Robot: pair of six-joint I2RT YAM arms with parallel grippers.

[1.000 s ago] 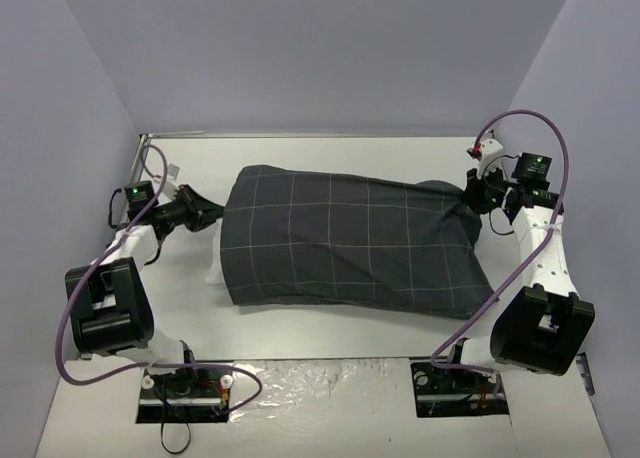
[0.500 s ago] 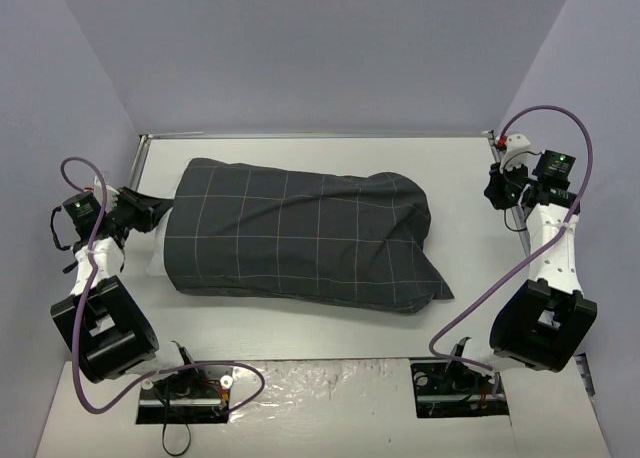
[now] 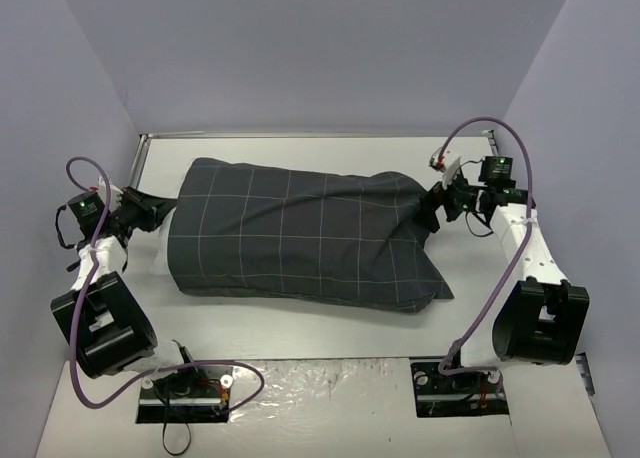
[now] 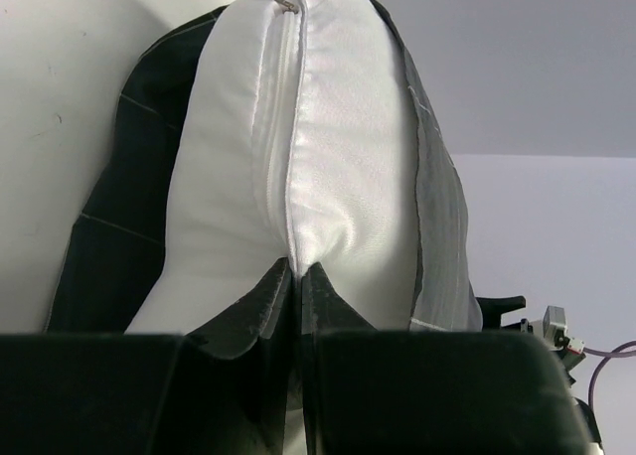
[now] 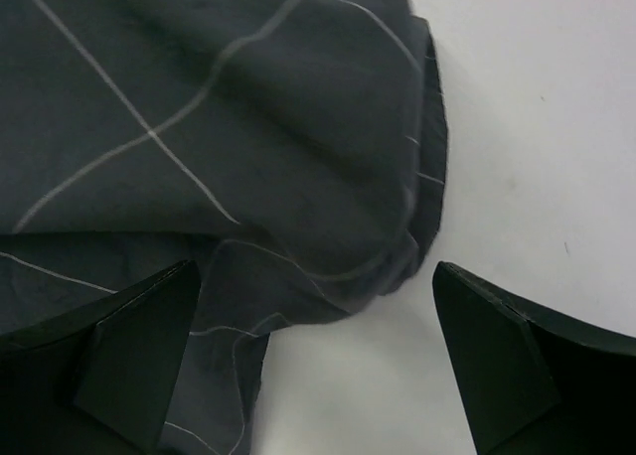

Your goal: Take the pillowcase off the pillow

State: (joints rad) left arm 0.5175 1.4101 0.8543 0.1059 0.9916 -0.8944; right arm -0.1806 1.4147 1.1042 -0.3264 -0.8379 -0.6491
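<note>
Looking down from above, I see the pillow (image 3: 156, 260) lying lengthwise across the table (image 3: 330, 330), almost wholly inside the pillowcase (image 3: 300, 233) — only a white sliver pokes out at its left end. At that end my left gripper (image 3: 155, 211) is clamped onto the pillow itself. The left wrist view shows both fingers (image 4: 253, 311) pressed together on the white seam (image 4: 290, 157), with the pillowcase lying along either side of the pillow. At the pillow's right end, my right gripper (image 3: 432, 210) hangs with its jaws spread wide, holding nothing. Its wrist view has the fingers (image 5: 129, 356) straddling a wrinkled, rounded corner of the pillowcase, with bare table just beyond it. Whether those fingers touch the pillowcase, I cannot tell.
</note>
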